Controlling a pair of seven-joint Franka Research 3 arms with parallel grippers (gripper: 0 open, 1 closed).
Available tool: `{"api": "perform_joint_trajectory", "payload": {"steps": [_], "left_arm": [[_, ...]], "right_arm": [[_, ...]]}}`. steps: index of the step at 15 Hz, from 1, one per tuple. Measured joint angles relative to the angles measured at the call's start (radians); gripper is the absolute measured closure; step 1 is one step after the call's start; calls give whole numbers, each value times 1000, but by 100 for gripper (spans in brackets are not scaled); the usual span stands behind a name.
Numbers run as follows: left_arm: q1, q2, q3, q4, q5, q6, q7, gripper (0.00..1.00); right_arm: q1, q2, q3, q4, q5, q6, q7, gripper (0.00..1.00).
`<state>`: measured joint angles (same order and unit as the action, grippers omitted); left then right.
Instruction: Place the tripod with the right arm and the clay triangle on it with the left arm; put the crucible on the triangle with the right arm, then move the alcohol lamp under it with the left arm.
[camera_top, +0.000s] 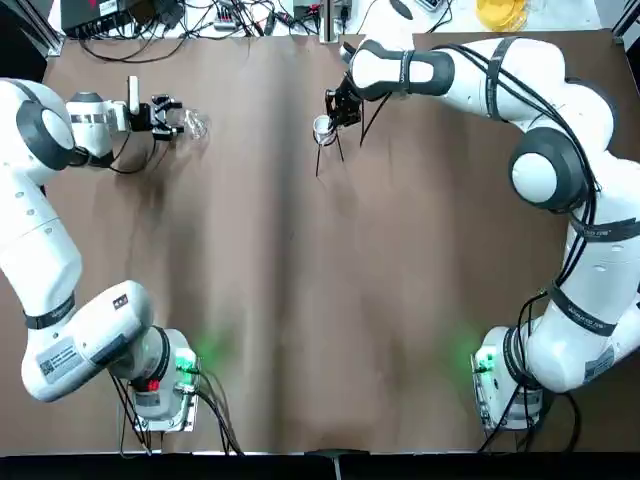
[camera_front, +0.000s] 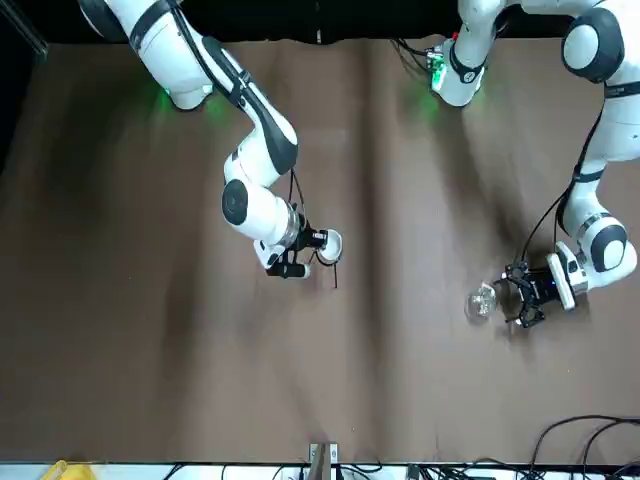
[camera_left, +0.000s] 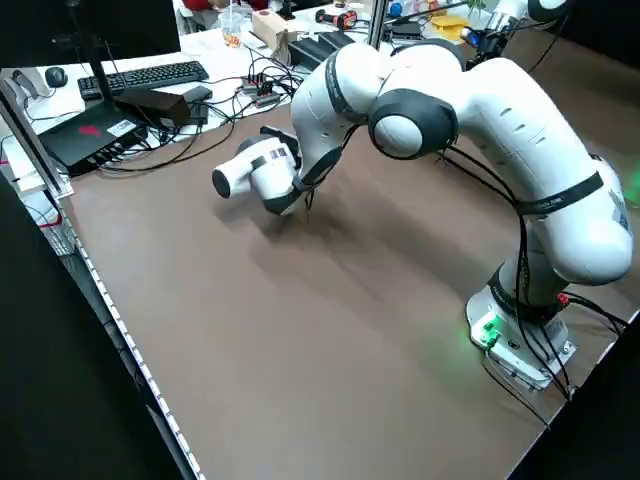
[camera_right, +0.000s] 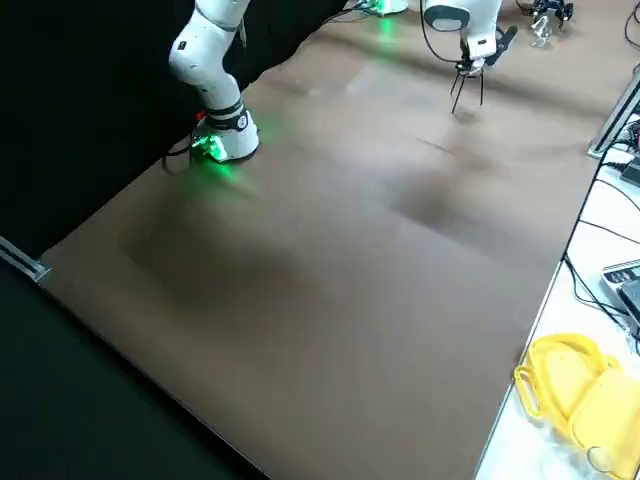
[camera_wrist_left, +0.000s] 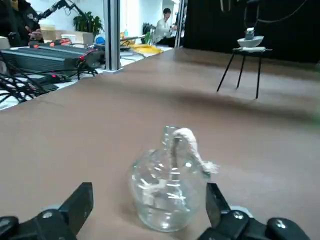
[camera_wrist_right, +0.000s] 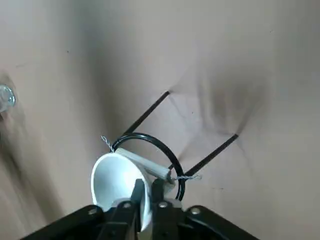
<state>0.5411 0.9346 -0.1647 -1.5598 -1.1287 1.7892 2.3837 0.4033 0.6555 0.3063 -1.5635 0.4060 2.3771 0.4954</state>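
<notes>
Your left hand (camera_wrist_left: 150, 186) is spread just before the alcohol lamp (camera_wrist_left: 167, 200) on the desk (camera_wrist_left: 125, 110), and farther off your right hand (camera_wrist_right: 148, 184) pinches the rim of the crucible (camera_wrist_right: 112, 182) on the clay triangle (camera_wrist_right: 145, 164) atop the tripod (camera_wrist_right: 213, 155).

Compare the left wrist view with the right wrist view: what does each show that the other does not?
Only the left wrist view: the left gripper, open just before the alcohol lamp; the lamp's white wick; people in the room.

Only the right wrist view: the hollow inside of the crucible, its wall between the right gripper's fingers, and the twisted wire ends of the clay triangle.

Both: the tripod, triangle, crucible and right gripper at the tripod's ring, plus the lamp, cut off in the right wrist view.
</notes>
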Motion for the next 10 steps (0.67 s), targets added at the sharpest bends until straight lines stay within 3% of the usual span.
{"api": "perform_joint_trajectory", "payload": {"steps": [4,10], "left_arm": [[1,30,0,1,-3,-26,29,0],[-26,56,-4,1,-32,-30,119,0]], "right_arm": [[0,0,-3,0,0,2,0,78],[-4,0,-5,9,0,4,0,73]]}}
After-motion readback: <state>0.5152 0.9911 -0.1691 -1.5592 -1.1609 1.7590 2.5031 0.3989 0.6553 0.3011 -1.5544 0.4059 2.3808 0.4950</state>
